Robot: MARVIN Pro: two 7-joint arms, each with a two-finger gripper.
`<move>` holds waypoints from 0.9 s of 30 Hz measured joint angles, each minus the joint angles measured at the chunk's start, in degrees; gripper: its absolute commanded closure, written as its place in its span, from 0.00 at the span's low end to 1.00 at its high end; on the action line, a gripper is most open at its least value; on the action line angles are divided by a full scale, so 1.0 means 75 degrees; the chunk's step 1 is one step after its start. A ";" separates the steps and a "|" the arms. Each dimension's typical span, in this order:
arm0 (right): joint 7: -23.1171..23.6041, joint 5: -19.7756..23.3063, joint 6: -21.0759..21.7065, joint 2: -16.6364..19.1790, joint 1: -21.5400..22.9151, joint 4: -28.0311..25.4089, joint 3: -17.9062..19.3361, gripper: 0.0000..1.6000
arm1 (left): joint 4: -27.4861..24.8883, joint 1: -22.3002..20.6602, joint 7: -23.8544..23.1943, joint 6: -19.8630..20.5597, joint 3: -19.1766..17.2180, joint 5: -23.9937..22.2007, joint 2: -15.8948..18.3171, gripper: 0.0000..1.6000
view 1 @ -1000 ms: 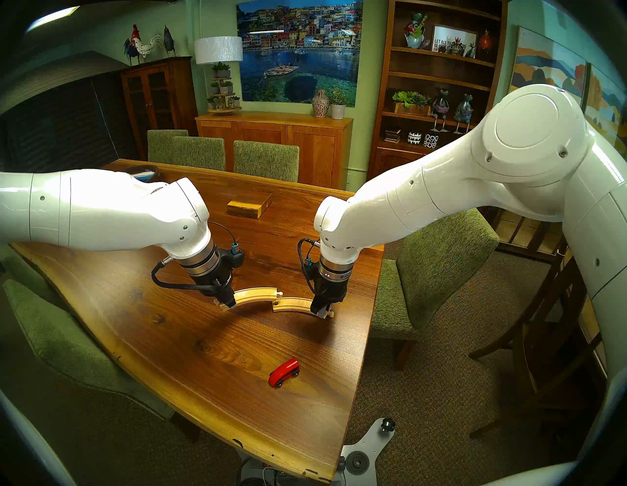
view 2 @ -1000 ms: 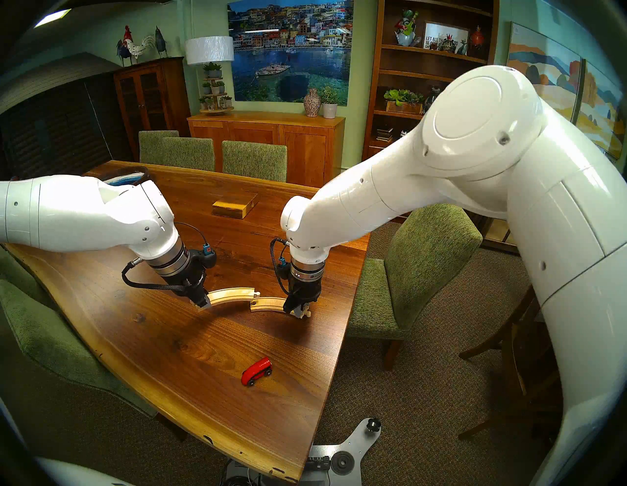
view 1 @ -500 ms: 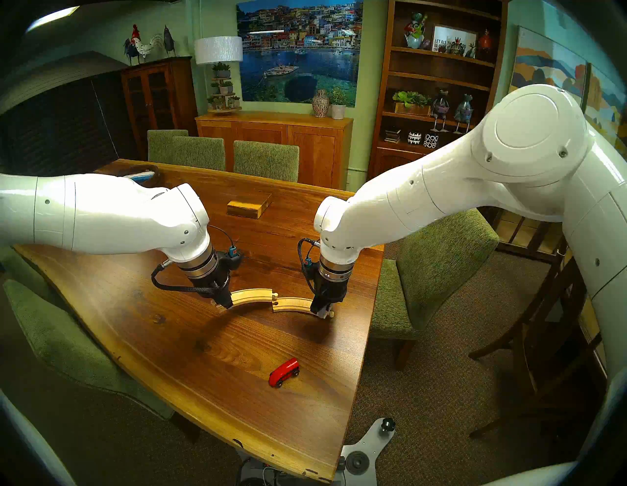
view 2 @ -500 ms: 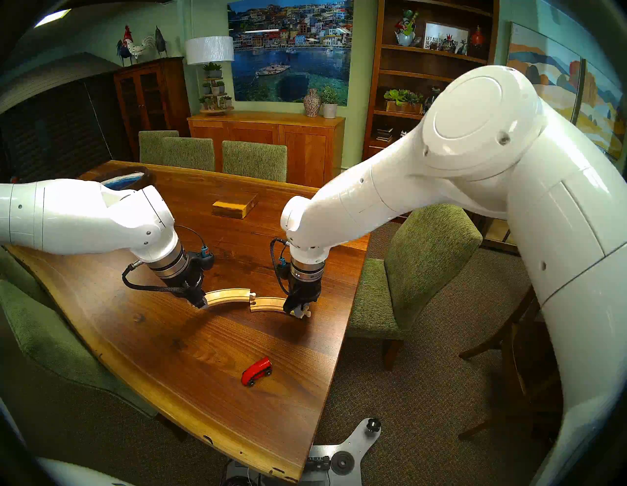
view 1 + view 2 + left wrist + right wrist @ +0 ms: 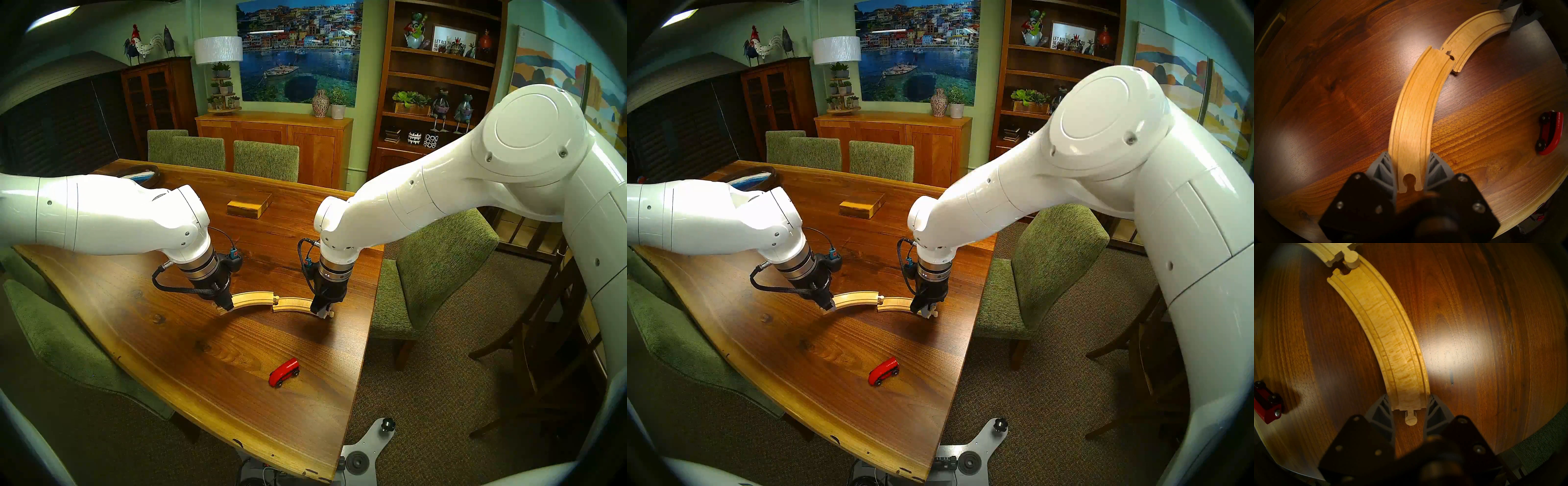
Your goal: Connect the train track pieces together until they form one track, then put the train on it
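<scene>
Two curved pale track pieces lie end to end mid-table. My left gripper (image 5: 226, 307) (image 5: 1410, 154) is shut on the socket end of the left track piece (image 5: 252, 298) (image 5: 1415, 110). My right gripper (image 5: 324, 314) (image 5: 1408, 399) is shut on the peg end of the right track piece (image 5: 293, 303) (image 5: 1390, 327). The left piece's peg (image 5: 1351, 260) (image 5: 1448, 48) rests beside the right piece's socket (image 5: 1344, 273), not seated in it. The ends are offset. The red train (image 5: 284, 372) (image 5: 1549, 132) stands on the table nearer me, touched by neither gripper.
A rectangular wooden block (image 5: 249, 206) lies farther back on the table (image 5: 169, 339), and a dark bowl (image 5: 144, 172) sits at the far left corner. Green chairs (image 5: 431, 268) stand along the table's right, left and far sides. The table's right edge runs close to the right gripper.
My left gripper has shifted slightly and brought the left piece's peg end down and closer to the right piece's socket end. The right arm and the train have not moved.
</scene>
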 measured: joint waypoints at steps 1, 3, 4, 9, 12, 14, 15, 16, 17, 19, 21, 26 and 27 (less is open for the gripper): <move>0.0000 0.0000 0.0000 0.0000 0.0000 0.0000 0.0000 1.00 | 0.0001 0.0002 -0.0004 0.0000 0.0003 0.0006 0.0000 1.00; 0.0000 0.0000 0.0000 0.0000 0.0000 0.0000 0.0000 1.00 | 0.0001 0.0007 -0.0008 0.0000 0.0008 0.0014 0.0000 1.00; -0.0001 0.0000 0.0000 0.0000 0.0000 0.0000 0.0000 1.00 | 0.0002 0.0008 -0.0009 0.0000 0.0010 0.0018 -0.0001 1.00; -0.0001 0.0000 0.0000 0.0001 0.0000 0.0000 0.0001 1.00 | -0.0007 0.0023 -0.0005 0.0000 0.0019 0.0024 -0.0001 1.00; -0.0002 0.0000 0.0000 0.0001 0.0000 0.0000 0.0001 1.00 | -0.0051 0.0042 0.0054 0.0000 0.0028 0.0016 0.0003 1.00; -0.0002 0.0000 0.0001 0.0002 -0.0001 0.0000 0.0001 1.00 | -0.0097 0.0056 0.0099 0.0002 0.0036 0.0000 0.0008 1.00; -0.0002 0.0000 0.0001 0.0002 -0.0001 0.0000 0.0002 1.00 | -0.0111 0.0060 0.0111 0.0005 0.0037 -0.0007 0.0008 1.00; -0.0002 0.0000 0.0001 0.0002 -0.0001 -0.0001 0.0002 1.00 | -0.0134 0.0068 0.0132 0.0010 0.0038 -0.0023 0.0009 1.00; -0.0002 0.0000 0.0001 0.0002 -0.0001 -0.0001 0.0002 1.00 | -0.0158 0.0074 0.0154 0.0015 0.0038 -0.0044 0.0009 1.00; -0.0002 0.0000 0.0001 0.0002 -0.0001 -0.0001 0.0002 1.00 | -0.0205 0.0087 0.0192 0.0023 0.0038 -0.0084 0.0009 1.00; -0.0002 -0.0001 0.0001 0.0002 -0.0001 -0.0001 0.0002 1.00 | -0.0235 0.0095 0.0216 0.0028 0.0038 -0.0110 0.0008 1.00; -0.0003 -0.0001 0.0001 0.0002 -0.0001 -0.0001 0.0003 1.00 | -0.0328 0.0117 0.0304 0.0043 0.0035 -0.0196 0.0004 1.00; -0.0003 -0.0001 0.0001 0.0002 -0.0001 -0.0001 0.0003 1.00 | -0.0341 0.0121 0.0324 0.0046 0.0035 -0.0212 0.0004 1.00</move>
